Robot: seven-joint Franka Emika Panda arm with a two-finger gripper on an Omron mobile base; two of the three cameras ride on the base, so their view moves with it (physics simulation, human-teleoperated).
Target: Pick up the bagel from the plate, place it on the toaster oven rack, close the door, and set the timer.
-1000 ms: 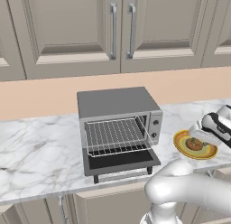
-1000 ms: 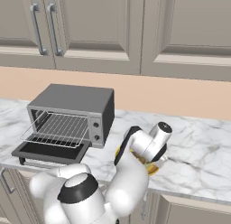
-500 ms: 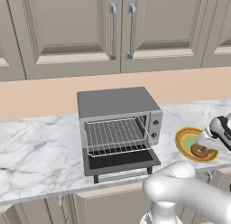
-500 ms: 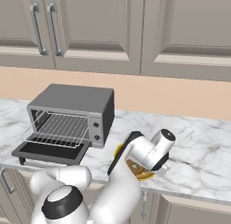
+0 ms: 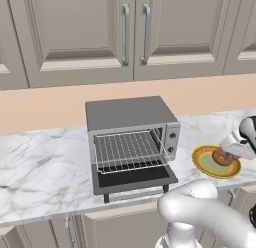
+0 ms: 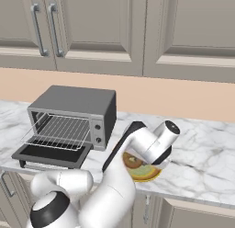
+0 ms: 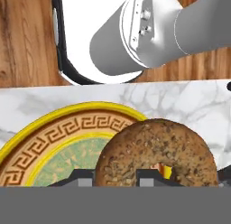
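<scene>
The brown bagel [image 7: 153,148] is held just above the yellow plate [image 7: 54,142] with green and orange rings. My gripper [image 7: 115,180] is shut on the bagel's ring, one dark tip outside it and one in its centre hole. From the left base view, the gripper [image 5: 226,153] reaches down onto the bagel [image 5: 221,157] over the plate [image 5: 204,163], right of the toaster oven. The oven's door [image 5: 134,180] hangs open and flat. Its silver wire rack [image 5: 127,149] sticks out bare. The right base view shows the bagel [image 6: 133,162] under the hand, raised over the plate [image 6: 148,173].
The grey toaster oven [image 5: 129,114] stands mid-counter, its knobs [image 5: 172,138] on the right front panel. Beige cabinet doors [image 5: 135,32] hang above. The marble counter [image 5: 40,167] stretches left of the oven. The counter's front edge runs close to the plate.
The hand lifted the bagel off the plate and shifted toward the counter's front. The fingers narrowed around the bagel's ring. Oven, door and rack stayed as they were.
</scene>
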